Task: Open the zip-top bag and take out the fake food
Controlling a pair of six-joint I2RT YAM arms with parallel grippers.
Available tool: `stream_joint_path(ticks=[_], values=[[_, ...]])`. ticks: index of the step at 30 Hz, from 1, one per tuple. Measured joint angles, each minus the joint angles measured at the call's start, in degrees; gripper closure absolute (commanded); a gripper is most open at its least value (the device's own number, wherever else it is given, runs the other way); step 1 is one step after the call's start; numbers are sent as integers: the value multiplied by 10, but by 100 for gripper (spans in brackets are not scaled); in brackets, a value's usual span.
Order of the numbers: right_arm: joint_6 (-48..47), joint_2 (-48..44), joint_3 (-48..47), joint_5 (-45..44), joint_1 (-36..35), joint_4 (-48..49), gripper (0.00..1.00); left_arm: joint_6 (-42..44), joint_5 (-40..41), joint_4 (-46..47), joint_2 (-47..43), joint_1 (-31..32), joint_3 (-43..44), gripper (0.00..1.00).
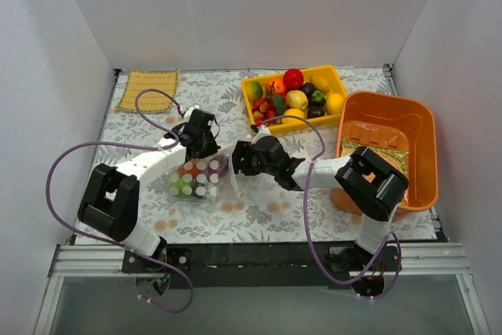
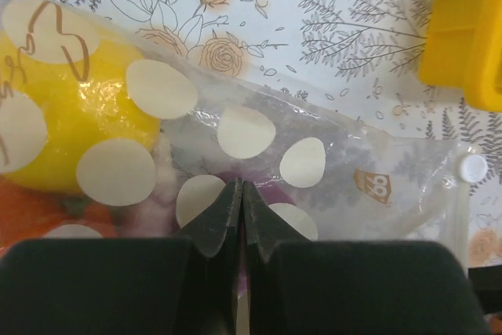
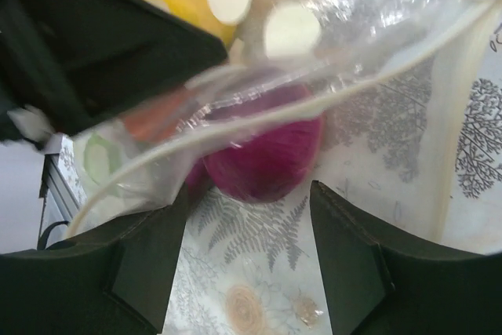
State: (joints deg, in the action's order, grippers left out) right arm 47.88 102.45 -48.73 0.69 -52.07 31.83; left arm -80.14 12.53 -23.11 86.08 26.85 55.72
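Top external view shows a flower-printed tablecloth boxed in by plain white walls, with a woven yellow mat at the far left, and a yellow tray of fake food beside an orange tub on the right. Near the middle lies the zip-top bag, with more pieces inside it. The left gripper pinches the bag's spotted film between closed fingers, while the right gripper stands spread wide at the bag's mouth.

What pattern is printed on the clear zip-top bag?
Whitish round spots cover the zip-top bag, clearest in the left wrist view.
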Motion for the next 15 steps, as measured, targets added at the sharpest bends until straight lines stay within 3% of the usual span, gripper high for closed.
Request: stream_joint_path(ticks=[15], values=[[-5, 39, -64, 9, -5, -57, 20, -13, -42, 80, 26, -5, -91, 100]])
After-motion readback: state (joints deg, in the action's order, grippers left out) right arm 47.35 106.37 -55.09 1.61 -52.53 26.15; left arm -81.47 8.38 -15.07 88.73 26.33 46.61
